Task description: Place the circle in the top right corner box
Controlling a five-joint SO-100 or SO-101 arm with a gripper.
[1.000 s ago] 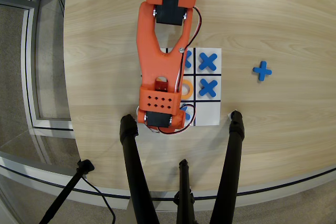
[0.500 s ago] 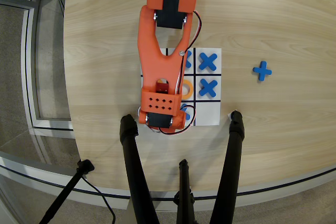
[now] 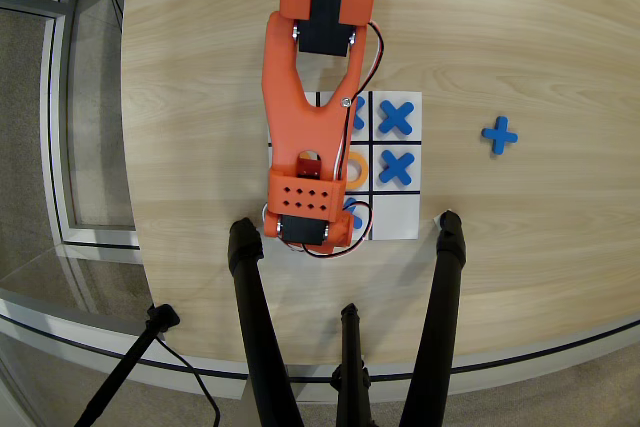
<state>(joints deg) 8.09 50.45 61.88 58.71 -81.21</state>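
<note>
The orange ring (image 3: 357,169) shows in the overhead view at about the middle cell of the black-lined 3x3 sheet (image 3: 408,232), its left part covered by my orange arm (image 3: 305,107). My wrist (image 3: 305,202) hangs over the sheet's left column, right beside the ring. The fingers are hidden under the arm, but they do not hold the ring; it rests on the sheet. Blue crosses lie in the upper right cell (image 3: 397,117) and middle right cell (image 3: 398,167). The lower right corner cell (image 3: 396,215) is plain white. The left corner cells are hidden.
Two more blue crosses peek out beside the arm in the middle column, one above (image 3: 357,113) and one below (image 3: 353,213) the ring. A loose blue cross (image 3: 499,134) lies on the wooden table right of the sheet. Black tripod legs (image 3: 445,287) stand at the near edge.
</note>
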